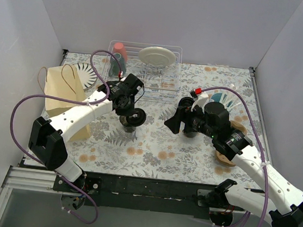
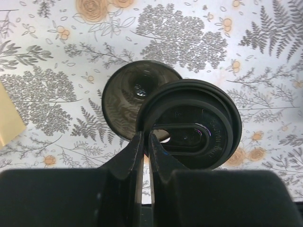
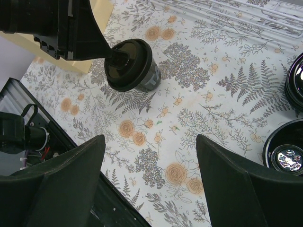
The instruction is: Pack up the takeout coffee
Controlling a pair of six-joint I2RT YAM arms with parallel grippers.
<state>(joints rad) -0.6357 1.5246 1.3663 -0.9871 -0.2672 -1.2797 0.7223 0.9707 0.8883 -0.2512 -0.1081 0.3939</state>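
A small black cup (image 1: 130, 120) stands on the flowered tablecloth left of the middle, its open mouth (image 2: 128, 97) seen from above. My left gripper (image 2: 146, 137) is shut on the rim of a ringed black lid (image 2: 199, 125), holding it just over the cup and partly covering the mouth; the lid (image 3: 124, 64) looks slightly tilted on the cup (image 3: 150, 78). Whether it is seated I cannot tell. My right gripper (image 3: 150, 138) hangs open over bare cloth to the cup's right, nothing between its fingers (image 3: 61, 179). A second black cup (image 3: 286, 152) stands at that view's right edge.
The brown paper bag (image 1: 64, 90) stands at the left, close behind the left arm. A wire dish rack (image 1: 161, 79) at the back holds a plate (image 1: 157, 55) and teal and red tumblers (image 1: 119, 58). Another black round thing (image 3: 297, 80) is cut off at the right.
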